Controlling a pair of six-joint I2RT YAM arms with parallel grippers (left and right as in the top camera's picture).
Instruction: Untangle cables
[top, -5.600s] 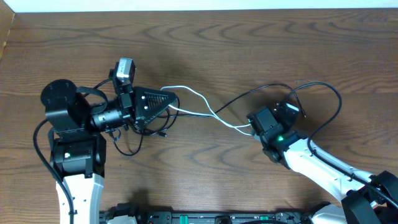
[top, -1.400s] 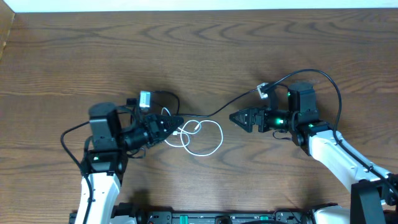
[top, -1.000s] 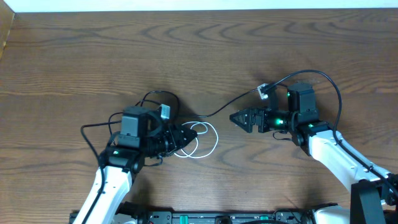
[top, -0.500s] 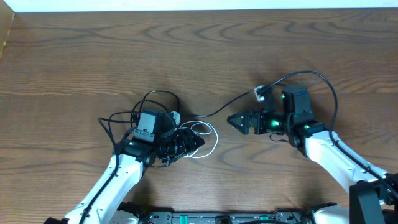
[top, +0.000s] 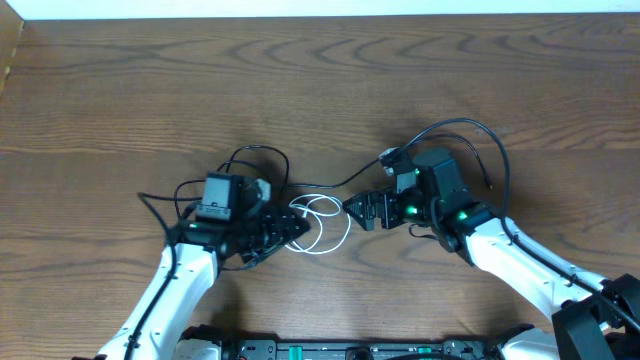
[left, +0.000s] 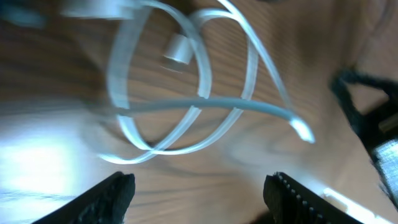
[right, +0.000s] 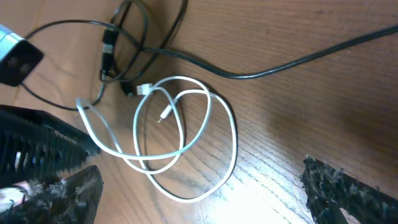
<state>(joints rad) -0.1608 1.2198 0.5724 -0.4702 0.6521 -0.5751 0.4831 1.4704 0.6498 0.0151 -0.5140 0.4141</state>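
White cord (left: 249, 107): 1, looped, mid-frame overhead.
Black cords (right: 292, 62): 2 seen, count unsure; tangled upper left of loop.
L gripper (top: 300, 228): jaws apart, empty.
R gripper (top: 352, 210): wide, empty.

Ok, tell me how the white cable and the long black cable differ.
The white cable is coiled in overlapping loops; the black cable runs out in one long curve. The white cable looks a little thicker than the black cable. Part of the white cable arches up off the wooden table.
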